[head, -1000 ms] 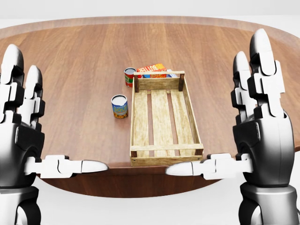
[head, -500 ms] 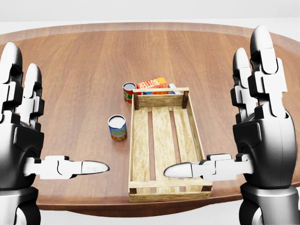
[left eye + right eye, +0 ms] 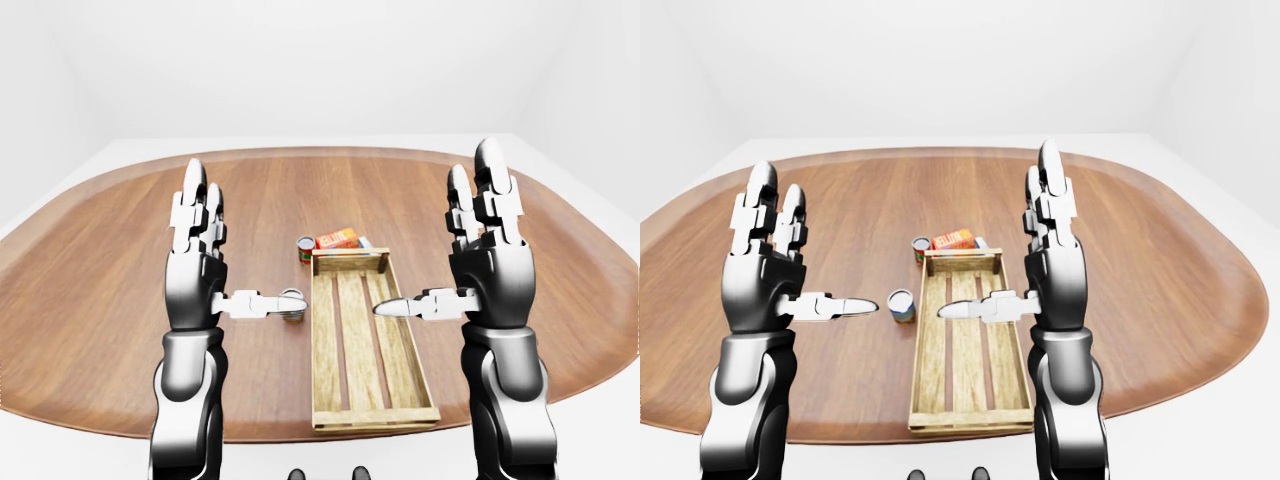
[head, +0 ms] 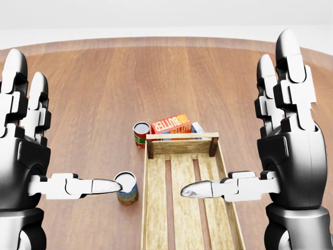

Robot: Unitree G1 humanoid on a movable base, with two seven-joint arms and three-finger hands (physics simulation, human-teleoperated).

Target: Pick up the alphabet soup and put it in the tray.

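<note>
A can with a blue, yellow and green label point(image 4: 127, 194), likely the alphabet soup, stands upright on the table just left of the wooden slatted tray point(image 4: 179, 147). In the head view my left thumb tip overlaps the can's top; the right-eye view shows the can point(image 3: 901, 305) apart from the hand. My left hand point(image 4: 65, 122) is held up open at the left, fingers upward and thumb pointing right. Raised over the tray's right side, my right hand point(image 4: 231, 120) is open too. Neither holds anything.
A red can point(image 4: 141, 134) stands at the tray's upper left corner, next to an orange butter box point(image 4: 171, 124) and a small pale box behind the tray's upper wall. All of it rests on a large oval wooden table point(image 3: 1140, 260) in a white room.
The camera has moved in toward the table: cans, boxes and tray slid down the head view and grew larger. Both hands keep the same open pose.
</note>
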